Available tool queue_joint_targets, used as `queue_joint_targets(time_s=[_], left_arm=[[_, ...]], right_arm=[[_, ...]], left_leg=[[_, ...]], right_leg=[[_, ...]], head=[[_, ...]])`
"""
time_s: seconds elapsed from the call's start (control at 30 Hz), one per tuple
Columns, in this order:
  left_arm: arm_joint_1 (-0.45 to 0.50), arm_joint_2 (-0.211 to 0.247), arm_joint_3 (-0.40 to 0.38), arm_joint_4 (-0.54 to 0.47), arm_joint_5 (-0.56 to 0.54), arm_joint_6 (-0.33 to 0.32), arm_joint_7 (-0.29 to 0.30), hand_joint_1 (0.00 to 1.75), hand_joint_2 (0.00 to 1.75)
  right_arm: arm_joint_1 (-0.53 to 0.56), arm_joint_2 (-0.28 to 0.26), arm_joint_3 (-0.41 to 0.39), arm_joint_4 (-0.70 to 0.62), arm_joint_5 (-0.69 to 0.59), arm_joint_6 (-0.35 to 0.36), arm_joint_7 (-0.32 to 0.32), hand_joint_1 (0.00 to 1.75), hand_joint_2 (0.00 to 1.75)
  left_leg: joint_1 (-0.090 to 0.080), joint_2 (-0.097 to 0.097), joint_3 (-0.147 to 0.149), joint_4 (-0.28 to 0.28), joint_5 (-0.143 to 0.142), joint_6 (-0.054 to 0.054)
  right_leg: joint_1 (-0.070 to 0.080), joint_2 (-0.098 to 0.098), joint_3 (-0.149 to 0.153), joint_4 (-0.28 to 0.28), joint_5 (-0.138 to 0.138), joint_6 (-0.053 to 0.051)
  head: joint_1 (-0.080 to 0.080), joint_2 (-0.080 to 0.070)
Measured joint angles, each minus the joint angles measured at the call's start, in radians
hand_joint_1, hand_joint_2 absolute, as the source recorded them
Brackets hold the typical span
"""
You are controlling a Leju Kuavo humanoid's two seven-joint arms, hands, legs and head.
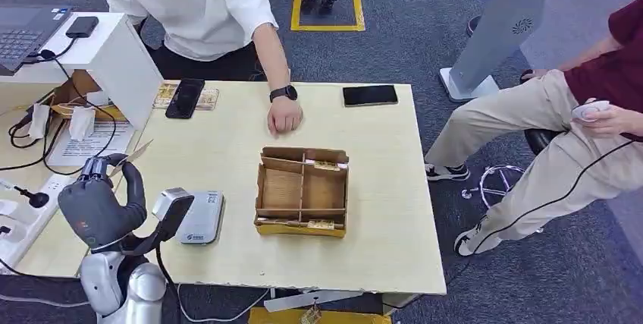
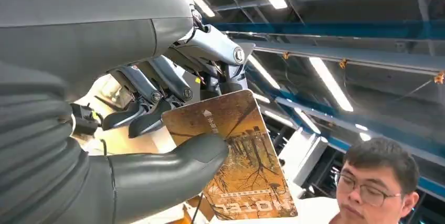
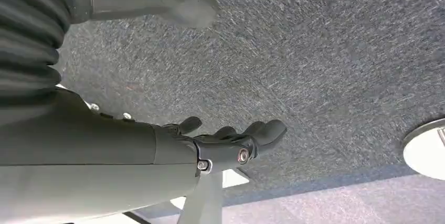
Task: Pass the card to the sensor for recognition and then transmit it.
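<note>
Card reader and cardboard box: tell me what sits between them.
Head view: only bare table separates the card reader from the cardboard box.

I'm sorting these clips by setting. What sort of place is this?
Probably an indoor robot test lab or office: a light wooden table on grey carpet, a laptop with trailing cables, and exposed ceiling strip lights. The left hand holds a card.

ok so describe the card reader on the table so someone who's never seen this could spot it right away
Start at the pale wooden table and find the open cardboard box with dividers at its middle. Toward the robot's left of that box, near the table's front edge, lies the card reader, close by the left hand. It is the only flat, silver-grey pad with rounded corners; the other flat slabs are black phones along the far edge.
</note>
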Motion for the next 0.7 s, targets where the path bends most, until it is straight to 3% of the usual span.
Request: queue_joint_targets(time_s=[0.7], left_arm=[[0.017, 0.002, 0.000, -0.039, -0.004, 0.000, 0.010, 1.75, 1.75]], right_arm=[[0.001, 0.006, 0.000, -0.008, 0.000, 0.000, 0.000, 0.00, 1.75]], left_leg=[[0.000, 0.000, 0.000, 0.000, 0.000, 0.000]], right_leg=[[0.000, 0.000, 0.000, 0.000, 0.000, 0.000]], head=[[0.000, 0.000]])
